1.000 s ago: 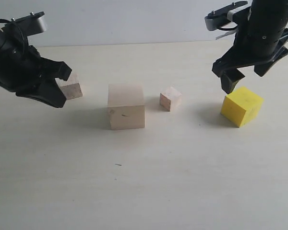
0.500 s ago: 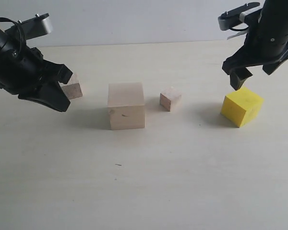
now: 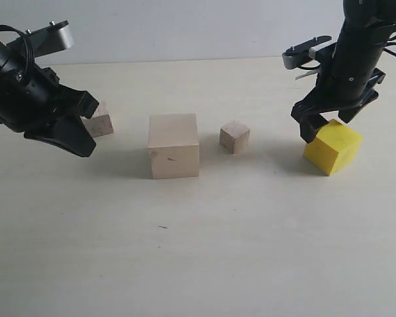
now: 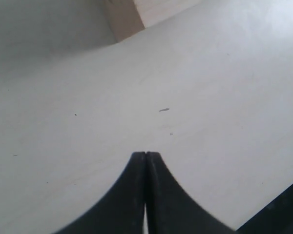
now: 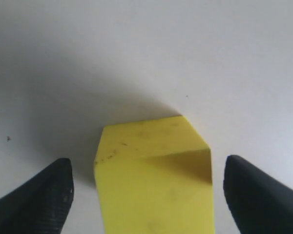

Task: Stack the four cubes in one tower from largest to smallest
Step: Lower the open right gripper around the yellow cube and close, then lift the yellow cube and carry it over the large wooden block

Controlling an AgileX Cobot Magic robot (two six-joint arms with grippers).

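Yellow cube [image 3: 332,146] sits at right, nearly square between the wide-spread fingers of right gripper [image 5: 150,195], ungripped, so closing would meet its flat sides; left gripper [image 4: 145,161] clenched empty at far left.

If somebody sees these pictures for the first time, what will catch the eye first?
The bright yellow cube on the right side of the pale table stands out, with the open right end effector straddling it. Next comes the large wooden cube near the middle, a small wooden cube beside it, and the shut left end effector hanging at the far left.
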